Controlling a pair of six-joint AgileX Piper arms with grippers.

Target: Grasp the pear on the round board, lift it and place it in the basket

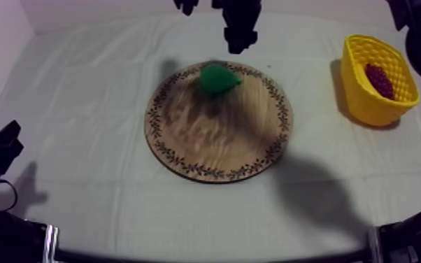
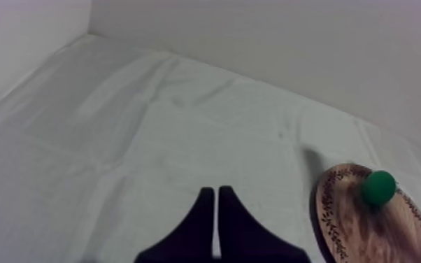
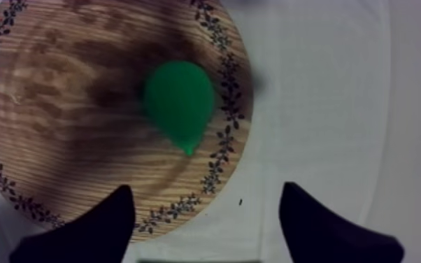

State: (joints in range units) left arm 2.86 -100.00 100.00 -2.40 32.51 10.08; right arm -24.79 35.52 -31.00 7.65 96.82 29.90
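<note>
A green pear [image 1: 218,78] lies on the far part of the round wooden board [image 1: 185,140], close to its patterned rim. My right gripper [image 1: 240,35] hangs above the table just beyond the pear. From the right wrist, the pear [image 3: 180,101] lies on the board [image 3: 59,105] ahead of my right gripper [image 3: 206,204], whose fingers [image 3: 108,217] stand wide apart with nothing between them. My left gripper [image 1: 0,143] rests at the table's left edge. Its fingers [image 2: 217,210] lie together as a narrow wedge, far from the pear [image 2: 379,187].
A yellow basket [image 1: 367,105] stands at the right side of the table with a dark red bunch of grapes [image 1: 379,80] inside. Grey-white cloth covers the table around the board [image 2: 353,224].
</note>
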